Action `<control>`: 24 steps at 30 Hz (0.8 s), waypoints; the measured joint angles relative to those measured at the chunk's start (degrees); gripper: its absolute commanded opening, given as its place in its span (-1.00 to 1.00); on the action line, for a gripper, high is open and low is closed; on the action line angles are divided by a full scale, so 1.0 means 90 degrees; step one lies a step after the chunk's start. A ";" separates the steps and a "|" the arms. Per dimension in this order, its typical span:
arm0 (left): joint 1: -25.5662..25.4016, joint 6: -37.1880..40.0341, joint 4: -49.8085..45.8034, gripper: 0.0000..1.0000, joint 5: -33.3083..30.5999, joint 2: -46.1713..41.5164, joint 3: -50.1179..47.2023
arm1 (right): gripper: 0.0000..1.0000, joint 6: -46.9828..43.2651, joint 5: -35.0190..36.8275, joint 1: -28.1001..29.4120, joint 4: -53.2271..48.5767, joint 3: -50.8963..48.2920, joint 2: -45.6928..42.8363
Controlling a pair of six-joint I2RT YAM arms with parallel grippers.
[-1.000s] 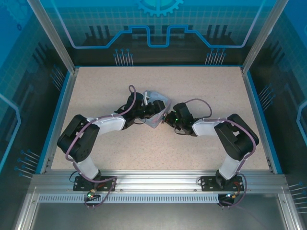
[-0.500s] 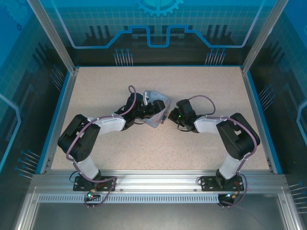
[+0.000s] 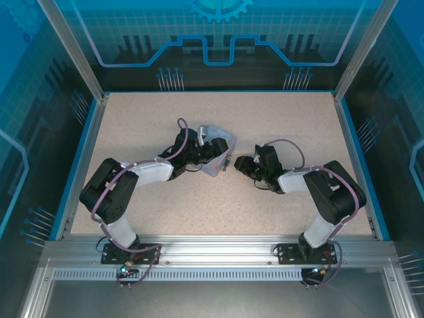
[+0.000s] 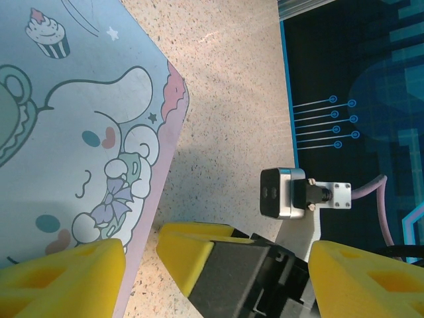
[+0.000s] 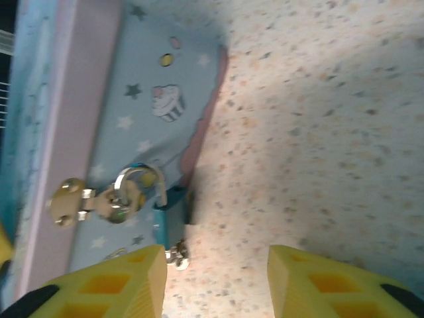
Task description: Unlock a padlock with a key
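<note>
- The padlock (image 5: 173, 213) lies just ahead of your right gripper (image 5: 215, 266). It sits off toward one yellow fingertip (image 5: 112, 281), not between the pads.
- The right jaws stand apart, with bare table (image 5: 318, 132) between them and nothing held.
- The padlock sits at the edge of the pale blue tin (image 5: 142, 86). Its shackle (image 5: 138, 182) loops by the tin's brass latch (image 5: 68, 202).
- The key (image 5: 177, 255) is a small silvery stub at the body's near end, close beside that fingertip. Blur hides whether they touch.
- The padlock is tiny, with a dark teal body and a thin bright shackle.
- On your left gripper (image 4: 215, 265) the jaws are wide apart and clamp nothing. One pad overlaps the tin's pink-trimmed edge.
</note>
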 measured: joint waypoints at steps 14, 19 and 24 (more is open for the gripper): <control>-0.0012 0.0002 0.0000 0.51 -0.0002 0.0000 0.0000 | -0.17 0.0068 -0.0525 0.0170 0.0614 0.0078 0.0522; -0.0012 0.0002 0.0000 0.50 -0.0002 0.0000 0.0000 | -0.22 0.0126 -0.0559 0.0250 0.0678 0.0308 0.0760; -0.0012 0.0002 0.0000 0.50 -0.0002 0.0000 0.0000 | -0.34 0.0223 -0.0554 0.0262 0.0794 0.0389 0.0918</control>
